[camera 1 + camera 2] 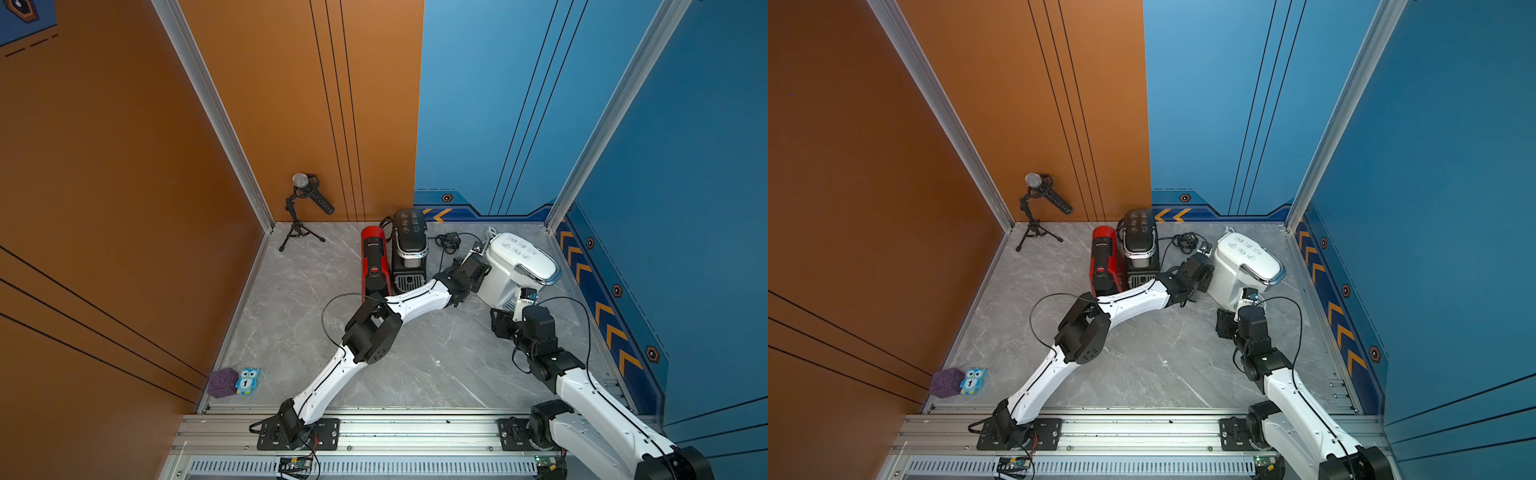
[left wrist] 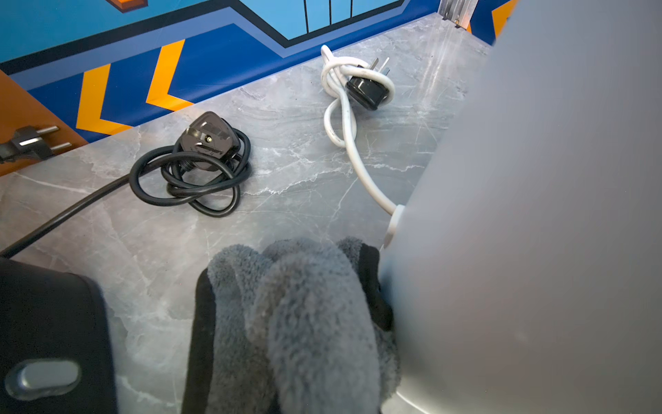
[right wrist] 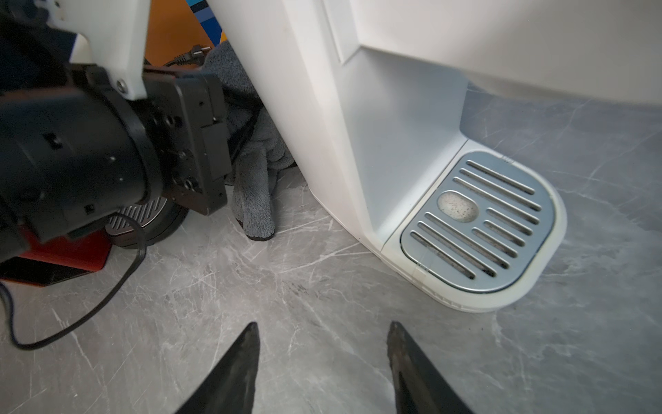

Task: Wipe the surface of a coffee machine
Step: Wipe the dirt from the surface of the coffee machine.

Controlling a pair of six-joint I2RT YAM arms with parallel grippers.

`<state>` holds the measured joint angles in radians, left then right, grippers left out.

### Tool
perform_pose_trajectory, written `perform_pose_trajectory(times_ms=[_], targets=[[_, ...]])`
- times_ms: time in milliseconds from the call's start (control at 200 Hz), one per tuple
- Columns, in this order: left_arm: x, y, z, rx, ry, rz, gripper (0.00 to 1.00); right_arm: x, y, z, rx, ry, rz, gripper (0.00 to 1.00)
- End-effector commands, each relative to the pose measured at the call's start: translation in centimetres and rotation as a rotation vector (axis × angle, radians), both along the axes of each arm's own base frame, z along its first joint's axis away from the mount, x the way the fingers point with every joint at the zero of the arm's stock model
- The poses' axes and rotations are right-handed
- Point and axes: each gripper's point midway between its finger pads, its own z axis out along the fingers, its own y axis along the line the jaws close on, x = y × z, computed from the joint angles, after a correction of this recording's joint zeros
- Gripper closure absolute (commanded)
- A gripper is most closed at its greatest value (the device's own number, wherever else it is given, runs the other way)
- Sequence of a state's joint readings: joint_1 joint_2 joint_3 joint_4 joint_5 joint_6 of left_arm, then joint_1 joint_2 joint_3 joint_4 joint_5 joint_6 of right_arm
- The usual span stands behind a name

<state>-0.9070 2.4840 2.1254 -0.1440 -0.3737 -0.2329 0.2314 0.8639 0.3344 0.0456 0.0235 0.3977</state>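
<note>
Coffee machine: white plastic coffee machine (image 1: pixel 513 266), far right on the grey marble tabletop (image 1: pixel 415 353).
Cloth: fluffy grey cloth (image 2: pixel 304 315) touching the machine's left wall, low down.
Left gripper: left gripper (image 2: pixel 286 265) clenched on the cloth.
Right gripper: right gripper (image 3: pixel 322 326) fingers apart, empty, near the slotted silver drip tray (image 3: pixel 480 218).
Writing: handwriting on the machine's lid, illegible; blue owl figure (image 1: pixel 247 380) shows "1".
Arms: left arm (image 1: pixel 415 301) stretched rightward, elbow raised; right arm (image 1: pixel 582 390) folded, wrist low.
</note>
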Motion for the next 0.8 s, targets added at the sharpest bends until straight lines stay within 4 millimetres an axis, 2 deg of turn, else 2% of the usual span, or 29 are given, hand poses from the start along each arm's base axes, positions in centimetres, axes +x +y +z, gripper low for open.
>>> perform_pose_trajectory(times_ms=[0, 210, 300, 345, 440, 661, 796], targets=[[0.1, -0.6, 8.2, -0.158, -0.089, -0.046, 1.00, 0.4, 0.3, 1.0, 0.002, -0.029, 0.005, 0.42], [-0.2, -0.4, 13.6, -0.268, -0.152, -0.095, 1.00, 0.4, 0.1, 0.9, -0.005, -0.024, -0.002, 0.42], [-0.3, -0.2, 14.8, -0.340, -0.142, -0.104, 1.00, 0.4, 0.1, 0.8, -0.007, -0.020, -0.005, 0.42], [-0.2, -0.2, 14.7, -0.372, -0.129, -0.103, 1.00, 0.5, 0.1, 0.8, -0.006, -0.019, -0.005, 0.42], [0.1, -0.6, 13.6, -0.401, -0.095, -0.111, 1.00, 0.5, 0.2, 0.8, -0.006, -0.017, -0.003, 0.42], [0.1, -1.4, 8.3, -0.385, 0.003, -0.114, 1.00, 0.5, 0.0, 0.8, -0.012, -0.016, -0.008, 0.42], [-0.8, -2.3, 5.6, -0.378, 0.062, -0.133, 1.00, 0.5, 0.0, 0.8, -0.012, -0.017, -0.008, 0.42]])
